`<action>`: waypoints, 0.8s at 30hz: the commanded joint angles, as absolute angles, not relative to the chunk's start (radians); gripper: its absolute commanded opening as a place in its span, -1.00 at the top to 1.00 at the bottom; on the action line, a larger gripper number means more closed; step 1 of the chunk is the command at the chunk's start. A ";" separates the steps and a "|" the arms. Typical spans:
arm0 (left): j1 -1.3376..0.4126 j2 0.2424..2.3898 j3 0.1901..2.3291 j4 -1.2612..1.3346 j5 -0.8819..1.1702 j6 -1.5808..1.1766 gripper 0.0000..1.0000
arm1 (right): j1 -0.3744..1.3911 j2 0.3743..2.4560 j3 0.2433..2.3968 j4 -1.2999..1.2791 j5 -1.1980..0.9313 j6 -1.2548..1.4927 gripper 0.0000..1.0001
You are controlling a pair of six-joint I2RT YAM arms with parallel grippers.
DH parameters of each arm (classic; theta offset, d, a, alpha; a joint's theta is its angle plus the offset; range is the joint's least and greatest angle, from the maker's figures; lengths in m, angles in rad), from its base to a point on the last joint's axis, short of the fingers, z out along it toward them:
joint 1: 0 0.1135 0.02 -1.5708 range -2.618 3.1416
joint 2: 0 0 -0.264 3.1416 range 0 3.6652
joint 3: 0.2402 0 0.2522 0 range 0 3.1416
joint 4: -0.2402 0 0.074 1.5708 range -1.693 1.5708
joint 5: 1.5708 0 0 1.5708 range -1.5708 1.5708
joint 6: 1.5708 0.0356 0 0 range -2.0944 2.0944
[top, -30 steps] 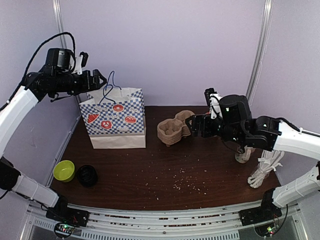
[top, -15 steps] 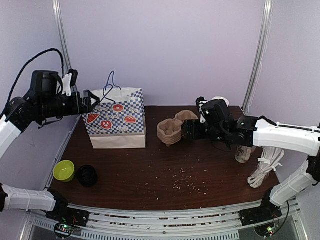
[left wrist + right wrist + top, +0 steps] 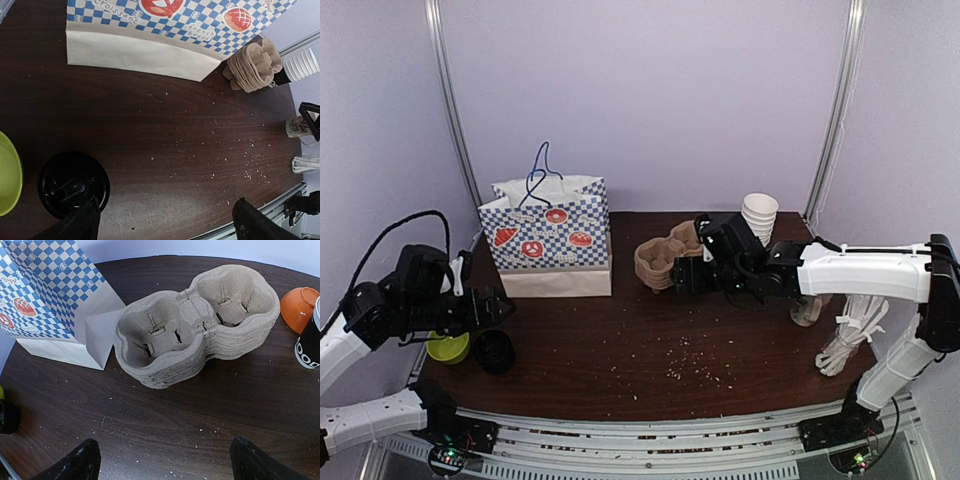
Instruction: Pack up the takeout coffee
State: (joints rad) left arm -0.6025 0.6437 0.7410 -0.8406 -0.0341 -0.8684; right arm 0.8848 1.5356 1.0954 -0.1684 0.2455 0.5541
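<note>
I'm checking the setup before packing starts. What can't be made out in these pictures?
Takeout coffee: left wrist view sees only its top from above; its sides are hidden.
Paper bag: top view, its own walls hide the inside.
Orange bowl: right wrist view, partly cut off by the right edge.

The table [image 3: 620,330] is dark wood grain with a soft sheen. The bag [image 3: 555,240] looks matt paper, the cup carriers [image 3: 200,325] rough moulded pulp, the takeout coffee's lid [image 3: 74,184] glossy, probably plastic.

Lilac walls [image 3: 650,90], dark wooden table [image 3: 620,335]
</note>
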 commanded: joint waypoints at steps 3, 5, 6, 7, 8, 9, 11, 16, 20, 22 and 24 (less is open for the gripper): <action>-0.701 0.673 0.723 -0.771 -0.046 -0.989 -0.91 | 0.849 1.517 1.162 -0.230 0.311 0.546 -0.82; -0.733 0.706 0.719 -0.732 -0.062 -0.998 -0.90 | 0.813 1.516 1.220 -0.279 0.339 0.532 -0.81; -0.752 0.718 0.718 -0.711 -0.067 -0.999 -0.90 | 0.792 1.513 1.250 -0.299 0.354 0.521 -0.80; -0.762 0.730 0.717 -0.696 -0.072 -1.000 -0.90 | 0.767 1.506 1.277 -0.314 0.355 0.505 -0.79; -0.773 0.742 0.717 -0.685 -0.078 -1.002 -0.90 | 0.741 1.498 1.304 -0.328 0.354 0.492 -0.78; -0.781 0.751 0.714 -0.674 -0.082 -1.003 -0.90 | 0.713 1.491 1.330 -0.348 0.353 0.480 -0.78; -0.794 0.767 0.709 -0.650 -0.082 -1.000 -0.90 | 0.637 1.482 1.386 -0.391 0.350 0.451 -0.75; -0.808 0.809 0.690 -0.604 -0.079 -0.992 -0.90 | 0.450 1.505 1.499 -0.483 0.316 0.426 -0.63; -0.810 0.840 0.684 -0.571 -0.071 -0.983 -0.90 | 0.315 1.568 1.555 -0.520 0.223 0.450 -0.44; -0.811 0.851 0.684 -0.561 -0.068 -0.979 -0.89 | 0.276 1.598 1.568 -0.526 0.189 0.459 -0.36; -0.811 0.860 0.683 -0.551 -0.065 -0.979 -0.89 | 0.256 1.621 1.574 -0.525 0.161 0.464 -0.28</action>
State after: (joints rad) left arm -0.8062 0.8482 0.6918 -0.6285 -0.0666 -0.9863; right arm 0.2909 1.5620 1.5532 -0.4591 0.2478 0.4522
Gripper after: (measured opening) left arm 0.948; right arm 0.667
